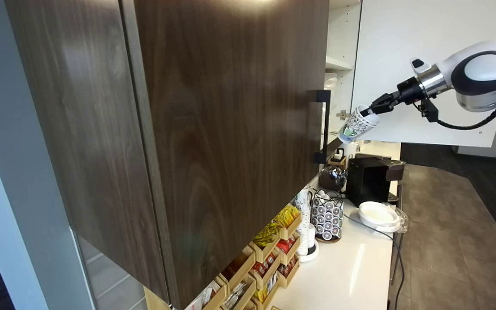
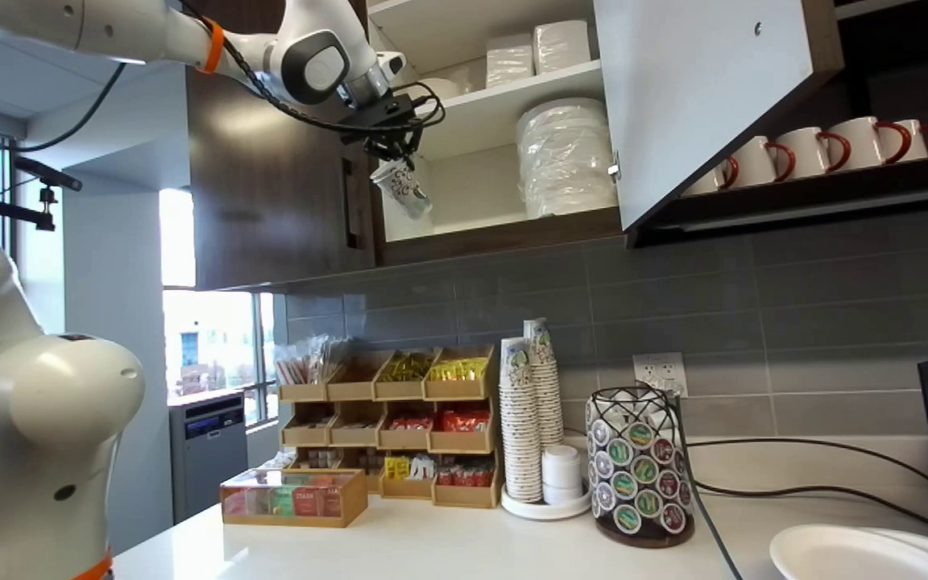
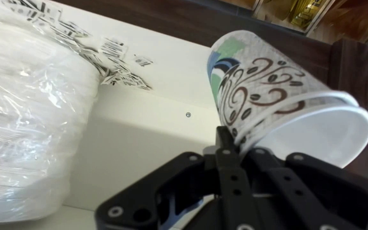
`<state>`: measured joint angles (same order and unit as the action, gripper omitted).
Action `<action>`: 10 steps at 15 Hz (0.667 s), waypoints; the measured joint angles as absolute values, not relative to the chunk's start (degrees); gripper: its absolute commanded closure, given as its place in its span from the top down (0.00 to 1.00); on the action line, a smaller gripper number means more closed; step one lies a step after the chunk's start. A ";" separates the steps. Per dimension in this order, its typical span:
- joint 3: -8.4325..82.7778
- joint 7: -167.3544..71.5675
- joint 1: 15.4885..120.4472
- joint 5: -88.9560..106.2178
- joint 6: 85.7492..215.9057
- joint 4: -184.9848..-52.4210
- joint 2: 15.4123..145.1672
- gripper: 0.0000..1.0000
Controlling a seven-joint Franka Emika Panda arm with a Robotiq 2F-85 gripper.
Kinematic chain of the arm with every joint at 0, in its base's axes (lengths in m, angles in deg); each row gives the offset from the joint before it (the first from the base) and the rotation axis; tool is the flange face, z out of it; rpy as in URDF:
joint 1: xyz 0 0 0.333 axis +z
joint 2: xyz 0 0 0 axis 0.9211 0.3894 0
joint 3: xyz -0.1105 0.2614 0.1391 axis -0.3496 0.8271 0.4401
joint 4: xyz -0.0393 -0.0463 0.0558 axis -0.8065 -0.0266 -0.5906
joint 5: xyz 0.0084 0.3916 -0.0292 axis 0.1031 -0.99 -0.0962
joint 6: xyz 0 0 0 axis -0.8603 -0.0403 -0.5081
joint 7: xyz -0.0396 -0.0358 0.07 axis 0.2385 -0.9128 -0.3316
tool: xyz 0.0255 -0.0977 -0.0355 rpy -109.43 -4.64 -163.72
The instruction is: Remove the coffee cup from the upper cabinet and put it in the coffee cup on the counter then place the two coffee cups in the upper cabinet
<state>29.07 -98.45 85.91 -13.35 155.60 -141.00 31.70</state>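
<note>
Upper cabinet behind, nested coffee cups tilt, rims pinched between jaws.

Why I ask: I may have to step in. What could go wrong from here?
The tool pinches the nested cups at one side only, so they could swivel or slip out.
They tilt near the opening of the upper cabinet, and their base might catch its front edge.
Inside, the plastic-wrapped stack could get nudged as they go in.

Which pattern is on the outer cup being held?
The outer cup shows brown swirls, dark bean shapes, green and blue patches; best in the wrist view.
</note>
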 measured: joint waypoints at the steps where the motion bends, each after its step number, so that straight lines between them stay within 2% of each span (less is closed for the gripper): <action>1: 29.51 -98.06 85.92 -13.36 155.14 -139.29 33.04 0.01; 10: 33.82 -88.12 81.83 -13.27 149.09 -120.99 50.65 0.01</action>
<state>33.82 -88.12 81.83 -13.27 149.09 -120.99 50.65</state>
